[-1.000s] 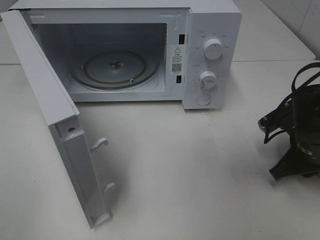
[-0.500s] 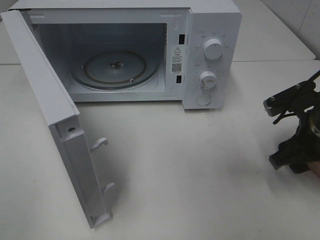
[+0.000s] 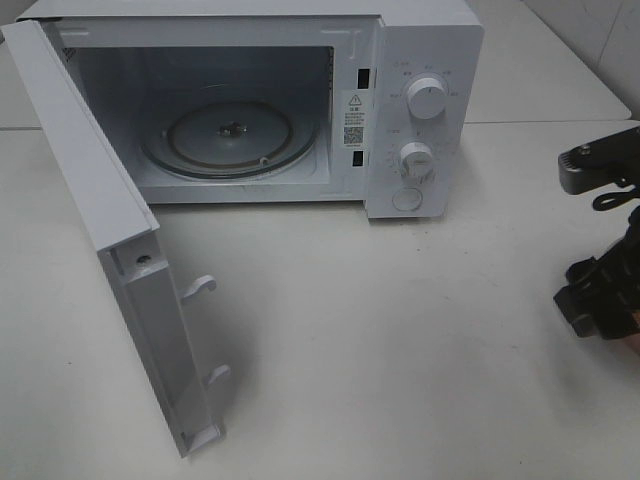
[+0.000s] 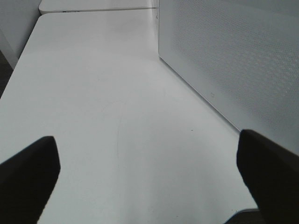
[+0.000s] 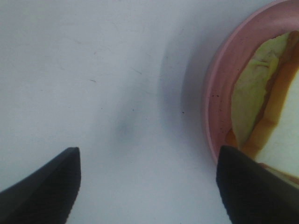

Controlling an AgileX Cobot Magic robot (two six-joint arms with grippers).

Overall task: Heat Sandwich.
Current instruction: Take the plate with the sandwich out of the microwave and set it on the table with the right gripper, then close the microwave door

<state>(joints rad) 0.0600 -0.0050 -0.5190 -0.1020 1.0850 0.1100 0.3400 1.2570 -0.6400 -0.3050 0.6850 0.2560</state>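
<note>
At the right edge of the table (image 3: 420,340), my right gripper (image 5: 147,186) hangs low with its jaws spread wide and nothing between them — the pink plate (image 5: 212,98) sits just beside one fingertip (image 5: 252,191), and on it the sandwich (image 5: 254,98), lettuce and brown crust showing. From the high camera the plate itself is mostly out of frame; only a bit of its rim shows behind the dark right arm. The microwave (image 3: 425,40) stands ready at the back of the table, door (image 3: 110,250) swung fully open, glass turntable (image 3: 230,140) bare. My left gripper (image 4: 149,177) waits behind that door, jaws wide apart and empty.

The step in hand, as I judge it, is taking hold of the plate. To do it well I would shift sideways until the rim sits squarely between the fingers, close on the rim rather than the bread, and lift level — a tilt could slide the sandwich off before it reaches the turntable.
</note>
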